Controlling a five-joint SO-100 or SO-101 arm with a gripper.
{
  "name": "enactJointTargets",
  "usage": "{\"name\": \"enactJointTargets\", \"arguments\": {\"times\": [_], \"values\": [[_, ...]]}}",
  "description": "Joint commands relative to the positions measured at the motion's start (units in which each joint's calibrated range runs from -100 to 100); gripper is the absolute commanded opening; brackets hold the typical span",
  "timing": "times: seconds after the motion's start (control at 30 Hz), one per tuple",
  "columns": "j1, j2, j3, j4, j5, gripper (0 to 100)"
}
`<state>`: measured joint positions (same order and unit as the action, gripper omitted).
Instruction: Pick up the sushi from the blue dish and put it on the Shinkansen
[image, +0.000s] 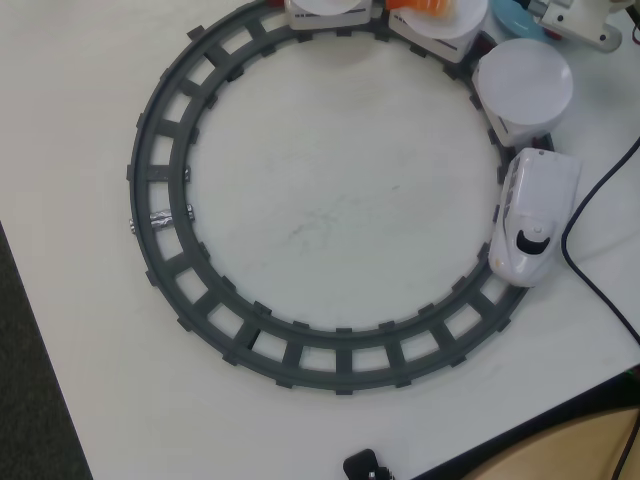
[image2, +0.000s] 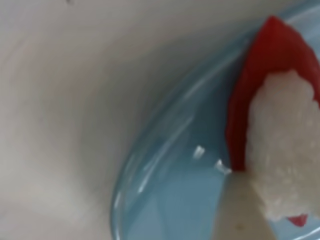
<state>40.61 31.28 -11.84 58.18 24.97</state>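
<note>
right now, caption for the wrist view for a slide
Close-up of the red-and-white sushi above the blue dish.

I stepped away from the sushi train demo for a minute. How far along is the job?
Nothing is delivered yet. In the wrist view the sushi is over the blue dish, with a pale fingertip against it; whether it is gripped is unclear. Left: carrying it to the Shinkansen, whose white plate sits empty.
</note>
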Motion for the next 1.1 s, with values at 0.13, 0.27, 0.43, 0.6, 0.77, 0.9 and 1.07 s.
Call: {"name": "enactJointTargets", "arguments": {"times": [0.13, 0.27, 0.43, 0.6, 0.77, 0.9, 1.07], "values": [[4.02, -2.6, -1.53, -2.34, -1.42, 2], [6.75, -5.94, -1.35, -3.28, -5.36, 2], [7.99, -16.55, 1.7, -0.46, -11.33, 2], [7.54, -35.25, 11.57, 2.71, -18.1, 2], [0.06, -52.87, 30.15, 2.03, -23.92, 2], [-11.38, -61.14, 42.54, 1.85, -26.23, 2], [-22.47, -69.82, 54.12, -2.17, -30.05, 2]]}}
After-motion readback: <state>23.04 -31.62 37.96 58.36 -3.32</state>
